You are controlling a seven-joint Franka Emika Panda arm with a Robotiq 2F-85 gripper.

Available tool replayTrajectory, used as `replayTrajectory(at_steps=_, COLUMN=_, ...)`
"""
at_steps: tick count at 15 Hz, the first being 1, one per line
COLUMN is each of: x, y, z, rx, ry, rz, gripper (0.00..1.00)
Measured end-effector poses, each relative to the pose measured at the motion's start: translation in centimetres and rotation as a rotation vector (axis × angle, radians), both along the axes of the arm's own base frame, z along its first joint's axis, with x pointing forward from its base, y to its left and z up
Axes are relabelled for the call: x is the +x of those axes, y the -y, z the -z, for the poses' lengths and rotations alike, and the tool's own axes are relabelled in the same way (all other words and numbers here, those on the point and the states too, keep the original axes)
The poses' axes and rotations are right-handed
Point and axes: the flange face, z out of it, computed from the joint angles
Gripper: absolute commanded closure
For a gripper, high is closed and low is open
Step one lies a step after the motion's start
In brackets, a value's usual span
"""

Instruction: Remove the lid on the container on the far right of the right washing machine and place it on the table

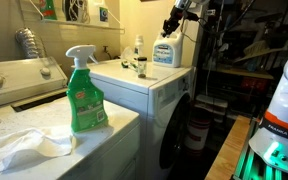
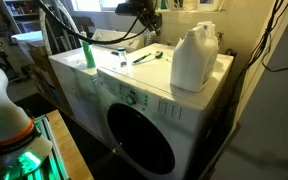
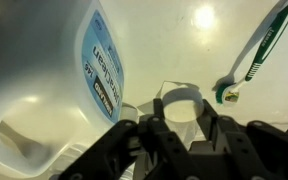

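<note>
Wrist view: claw at bottom, closed around small round lid; jug at left, green brush upper right, on white washer.

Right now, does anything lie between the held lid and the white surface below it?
Yes. The small whitish round lid in the hand hangs over a clear plastic thing on the white washing machine top; the green-and-white toothbrush lies aside.
</note>
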Motion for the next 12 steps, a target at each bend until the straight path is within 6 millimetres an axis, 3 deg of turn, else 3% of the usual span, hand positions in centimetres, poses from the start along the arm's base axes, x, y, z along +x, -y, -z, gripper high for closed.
replayTrajectory(at_steps=1, x=0.0, y=0.0, z=-0.2, rx=-0.001, ry=0.003, rz=0.0, gripper=0.62)
replayTrajectory(at_steps=2, x=0.0, y=0.0, z=-0.2, rx=-0.001, ry=0.004, rz=0.0, gripper=0.87)
replayTrajectory(at_steps=5, x=0.2, y=0.0, z=-0.3, rx=-0.007, ry=0.018, rz=0.005, gripper=0.87)
replayTrajectory(at_steps=7, x=0.8, y=-0.1, z=0.7, rx=-0.011, ry=0.028, rz=0.011, gripper=0.87)
replayTrajectory(at_steps=9, x=1.6, y=-0.4, z=3.2, rx=-0.014, ry=0.034, rz=0.023, gripper=0.87)
replayTrajectory(at_steps=12, x=2.6, y=-1.0, z=8.7, rx=-0.015, ry=0.044, rz=0.047, gripper=0.87)
